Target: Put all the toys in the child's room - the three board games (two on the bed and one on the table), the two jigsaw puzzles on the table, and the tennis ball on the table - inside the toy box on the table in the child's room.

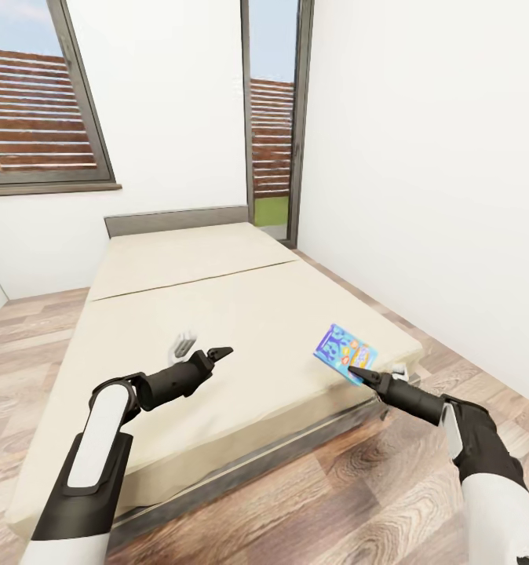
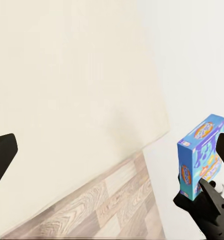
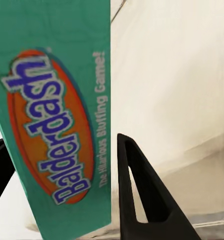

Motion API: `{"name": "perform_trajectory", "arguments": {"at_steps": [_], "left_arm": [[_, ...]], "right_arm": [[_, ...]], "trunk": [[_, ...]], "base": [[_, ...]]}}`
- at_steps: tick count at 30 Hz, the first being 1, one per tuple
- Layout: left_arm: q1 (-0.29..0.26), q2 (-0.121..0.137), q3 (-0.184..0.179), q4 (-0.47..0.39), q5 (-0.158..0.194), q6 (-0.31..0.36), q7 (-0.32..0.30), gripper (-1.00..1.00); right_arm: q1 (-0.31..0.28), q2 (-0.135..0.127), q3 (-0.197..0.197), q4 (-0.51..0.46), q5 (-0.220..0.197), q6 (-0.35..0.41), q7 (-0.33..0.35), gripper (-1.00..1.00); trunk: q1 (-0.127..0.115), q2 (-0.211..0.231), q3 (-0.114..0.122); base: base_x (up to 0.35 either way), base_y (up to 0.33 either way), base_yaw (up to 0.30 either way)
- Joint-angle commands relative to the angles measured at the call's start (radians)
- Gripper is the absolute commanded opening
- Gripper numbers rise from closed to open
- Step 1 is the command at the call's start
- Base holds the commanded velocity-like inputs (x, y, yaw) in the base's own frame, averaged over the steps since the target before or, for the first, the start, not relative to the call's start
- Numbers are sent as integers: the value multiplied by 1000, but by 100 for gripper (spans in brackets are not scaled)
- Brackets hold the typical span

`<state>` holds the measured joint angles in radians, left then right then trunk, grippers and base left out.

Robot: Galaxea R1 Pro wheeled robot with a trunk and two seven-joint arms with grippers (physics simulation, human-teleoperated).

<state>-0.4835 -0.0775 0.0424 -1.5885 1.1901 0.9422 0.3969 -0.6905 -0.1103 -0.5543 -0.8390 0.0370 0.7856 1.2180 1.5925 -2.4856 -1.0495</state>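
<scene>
Light-blue flat board game (image 1: pixel 344 352) | right tool (image 1: pixel 359 375) grips it | left tool (image 1: pixel 217 352) wide | cream bed (image 1: pixel 217 306)

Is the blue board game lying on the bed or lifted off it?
Lifted: the board game stands on edge, pinched in the right gripper above the bed.

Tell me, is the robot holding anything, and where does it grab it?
Yes. The right gripper pinches the light blue board game by its lower edge, above the bed corner. The left gripper holds nothing.
</scene>
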Motion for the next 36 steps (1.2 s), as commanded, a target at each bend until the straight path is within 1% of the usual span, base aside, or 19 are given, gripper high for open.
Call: {"name": "perform_trajectory", "arguments": {"at_steps": [1, 3, 6, 7, 10, 11, 13, 15, 16, 18, 19, 20, 23, 24, 27, 31, 36], "left_arm": [[-1, -1, 2, -1, 11, 4, 10, 100], [12, -4, -9, -1, 10, 4, 10, 100], [32, -5, -52, -1, 7, -1, 12, 100], [32, -5, -52, -1, 7, -1, 12, 100], [47, -5, -111, -1, -7, -22, 18, 100], [47, -5, -111, -1, -7, -22, 18, 100], [60, -5, -150, -1, -19, -40, 20, 100], [94, -6, -191, 0, -28, -57, 22, 100], [94, -6, -191, 0, -28, -57, 22, 100], [143, -5, -230, -2, -37, -75, 22, 100], [162, -4, -244, -5, -41, -86, 19, 100], [162, -4, -244, -5, -41, -86, 19, 100], [194, -3, -270, -11, -50, -122, 12, 100], [194, -3, -270, -11, -50, -122, 12, 100], [210, -2, -288, -13, -60, -150, 8, 100], [218, -2, -299, -13, -68, -165, 5, 100], [222, -3, -305, -13, -72, -174, 3, 100]], "right_arm": [[0, 0, -2, -1, 5, 8, 5, -100], [23, -11, -3, -59, 6, 5, 6, -100], [60, -37, -3, -127, 6, 0, 8, -100], [60, -37, -3, -127, 6, 0, 8, -100], [95, -61, -4, -176, 5, -3, 13, -100], [95, -61, -4, -176, 5, -3, 13, -100], [114, -72, -4, -210, 6, -4, 12, -100], [129, -79, -6, -239, 6, 2, 11, -100], [129, -79, -6, -239, 6, 2, 11, -100], [142, -87, -7, -267, 7, 11, 11, -100], [149, -93, -7, -282, 7, 21, 11, -100], [149, -93, -7, -282, 7, 21, 11, -100], [168, -111, -7, -339, 7, 75, 11, -100], [168, -111, -7, -339, 7, 75, 11, -100], [181, -123, -7, -387, 8, 130, 9, -100], [187, -130, -8, -413, 8, 160, 8, -100], [190, -132, -8, -429, 8, 179, 8, -100]], "trunk": [[0, 0, -1], [0, 0, -1], [0, 0, -1], [0, 0, -1], [0, 0, -1], [0, 0, -1], [0, 0, -1], [0, 0, -1], [0, 0, -1], [0, 0, -1], [0, 0, -1], [0, 0, -1], [0, 0, -1], [0, 0, -1], [0, 0, -1], [0, 0, -1], [0, 0, -1]], "base": [[0, 0, 0], [0, 0, 0], [0, 0, 0], [0, 0, 0], [0, 0, 0], [0, 0, 0], [0, 0, 0], [0, 0, 0], [0, 0, 0], [0, 0, 0], [0, 0, 0], [0, 0, 0], [0, 0, 0], [0, 0, 0], [0, 0, 0], [0, 0, 0], [0, 0, 0]]}}
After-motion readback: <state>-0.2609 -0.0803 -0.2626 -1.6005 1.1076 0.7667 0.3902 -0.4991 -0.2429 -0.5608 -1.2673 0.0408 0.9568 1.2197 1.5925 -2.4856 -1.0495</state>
